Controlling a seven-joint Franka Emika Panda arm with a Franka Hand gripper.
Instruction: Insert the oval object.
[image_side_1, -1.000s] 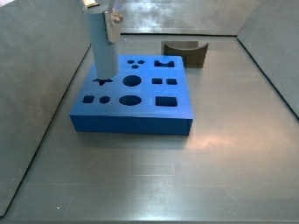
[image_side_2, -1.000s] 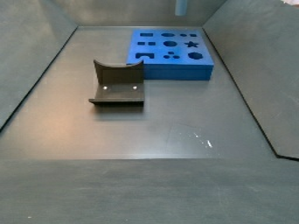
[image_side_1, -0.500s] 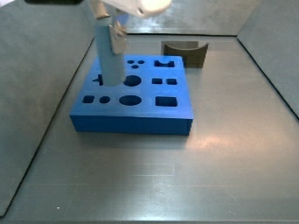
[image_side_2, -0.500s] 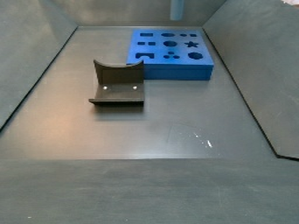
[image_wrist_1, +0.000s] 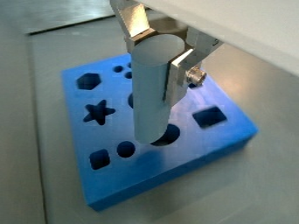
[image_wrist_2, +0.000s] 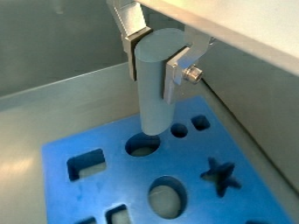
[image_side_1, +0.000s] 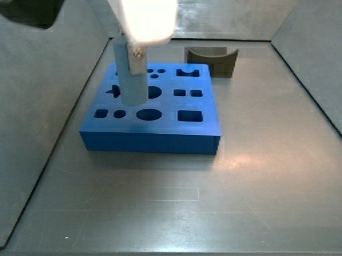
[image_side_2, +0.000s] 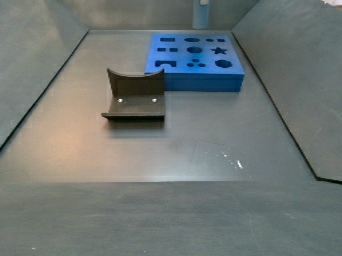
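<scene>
Now: insertion step in hand. Gripper (image_wrist_1: 162, 54) above blue block (image_wrist_1: 228, 131), fingers clamped on oval object (image_wrist_1: 155, 92), held upright. Peg's lower tip hangs by oval hole in both wrist views; whether tip touches block, cannot tell. Oval hole (image_wrist_2: 166, 196) sits right beside tip. Judgement: next move calls for shift over matching oval slot, alignment of long axis, then straight descent. Floor: grey metal (image_side_2: 187, 160), scuffed, walled tray. Olive-brown curved piece (image_side_2: 134, 95) close to block.

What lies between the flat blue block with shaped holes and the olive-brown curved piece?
Nothing visible separates the flat blue block from the olive-brown curved piece, seen in a side view.
</scene>
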